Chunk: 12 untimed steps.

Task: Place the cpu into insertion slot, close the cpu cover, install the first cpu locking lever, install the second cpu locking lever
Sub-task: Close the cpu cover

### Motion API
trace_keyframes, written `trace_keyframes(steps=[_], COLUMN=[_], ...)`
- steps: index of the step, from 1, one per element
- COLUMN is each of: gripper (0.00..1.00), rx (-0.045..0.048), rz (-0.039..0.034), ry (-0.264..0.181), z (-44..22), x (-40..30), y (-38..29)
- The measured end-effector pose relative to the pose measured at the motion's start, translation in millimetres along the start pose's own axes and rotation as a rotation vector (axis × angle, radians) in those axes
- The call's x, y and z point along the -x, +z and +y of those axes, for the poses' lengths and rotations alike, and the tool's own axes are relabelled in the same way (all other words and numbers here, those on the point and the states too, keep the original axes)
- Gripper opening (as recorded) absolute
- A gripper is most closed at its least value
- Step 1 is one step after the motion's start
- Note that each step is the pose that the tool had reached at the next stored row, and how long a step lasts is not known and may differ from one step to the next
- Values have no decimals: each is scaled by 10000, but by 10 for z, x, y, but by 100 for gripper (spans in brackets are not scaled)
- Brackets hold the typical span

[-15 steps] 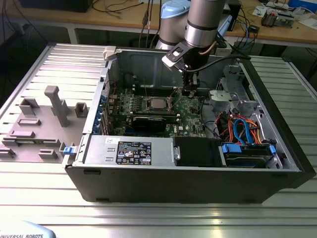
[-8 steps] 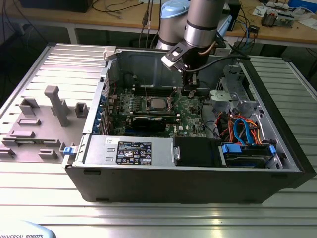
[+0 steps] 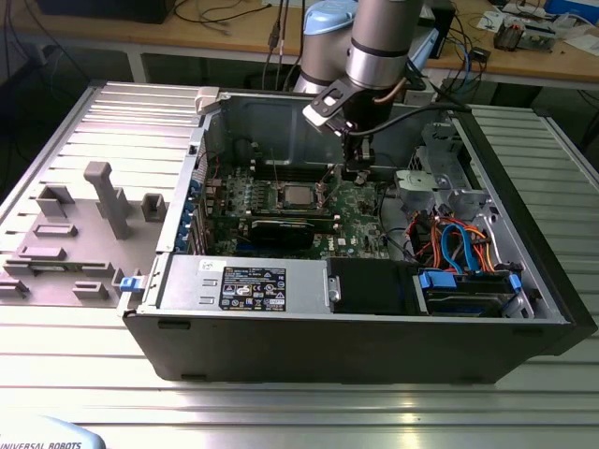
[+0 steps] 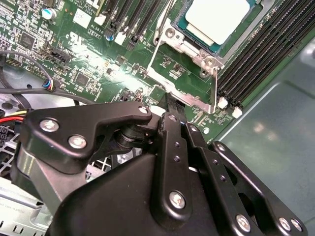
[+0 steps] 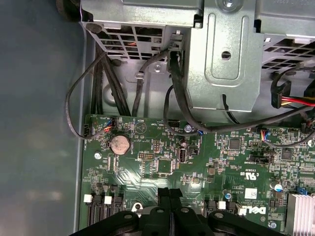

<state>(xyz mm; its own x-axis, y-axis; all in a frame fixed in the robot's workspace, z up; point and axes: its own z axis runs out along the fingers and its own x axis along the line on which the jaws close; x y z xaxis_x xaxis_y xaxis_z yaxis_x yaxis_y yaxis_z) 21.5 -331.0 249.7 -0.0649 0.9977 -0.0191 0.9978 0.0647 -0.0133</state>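
Observation:
The cpu point(image 3: 298, 195) lies flat in the insertion slot point(image 3: 281, 195) on the green motherboard inside the open computer case. In the second wrist view its pale metal top point(image 4: 216, 17) is uncovered beside the cpu cover point(image 4: 197, 51), which stands open toward the gripper. A thin wire lever stands up at the left of the socket. My gripper point(image 3: 360, 171) hangs just to the exterior view's right of the socket. Its black fingers point(image 4: 170, 123) are pressed together and shut on nothing, with the tip point(image 4: 167, 105) close to the raised cover's free edge.
A black graphics card point(image 3: 281, 229) lies in front of the socket, with memory slots point(image 4: 256, 59) beside it. A drive cage point(image 5: 226, 54) and loose cables point(image 3: 449, 243) crowd the exterior view's right. The power supply point(image 3: 243, 281) fills the case front. A grey fixture tray point(image 3: 75, 224) sits outside.

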Motion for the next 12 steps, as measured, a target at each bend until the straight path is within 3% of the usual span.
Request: trace_keyframes(steps=[12], gripper=[11], rx=[0], rz=[0], ry=[-1], z=[-41], x=[-3], y=[1])
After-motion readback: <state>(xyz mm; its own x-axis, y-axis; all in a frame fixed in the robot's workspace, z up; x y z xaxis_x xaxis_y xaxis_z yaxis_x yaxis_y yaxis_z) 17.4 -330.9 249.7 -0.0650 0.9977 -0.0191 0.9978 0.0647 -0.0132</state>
